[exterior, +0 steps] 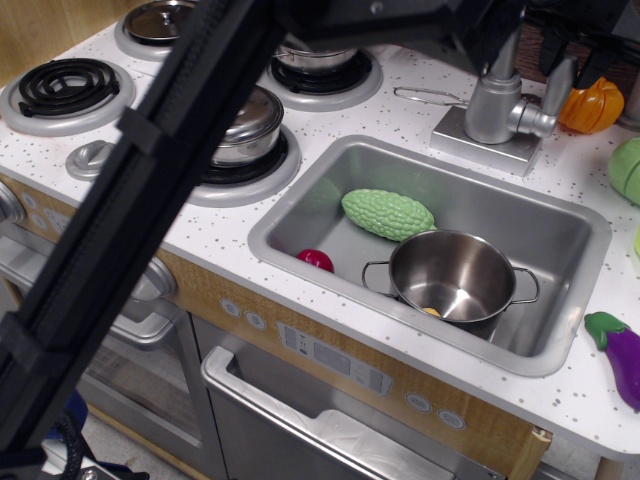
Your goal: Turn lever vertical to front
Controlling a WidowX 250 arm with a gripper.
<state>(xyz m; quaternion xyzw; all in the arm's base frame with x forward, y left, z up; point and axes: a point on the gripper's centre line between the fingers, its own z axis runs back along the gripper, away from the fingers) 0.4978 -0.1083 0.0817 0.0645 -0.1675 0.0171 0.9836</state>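
Note:
The grey faucet post stands on its square base behind the sink. The lever juts from the post's right side and angles up toward the back. My gripper is at the top right, mostly cut off by the frame edge. Its dark fingers stand on either side of the lever's upper end. I cannot tell whether they press on it. My black arm crosses the view from the lower left to the top.
The sink holds a green bitter gourd, a steel pot and a red fruit. A thin wire handle lies left of the post. An orange pumpkin and a purple eggplant are at the right. A lidded pot sits on a burner.

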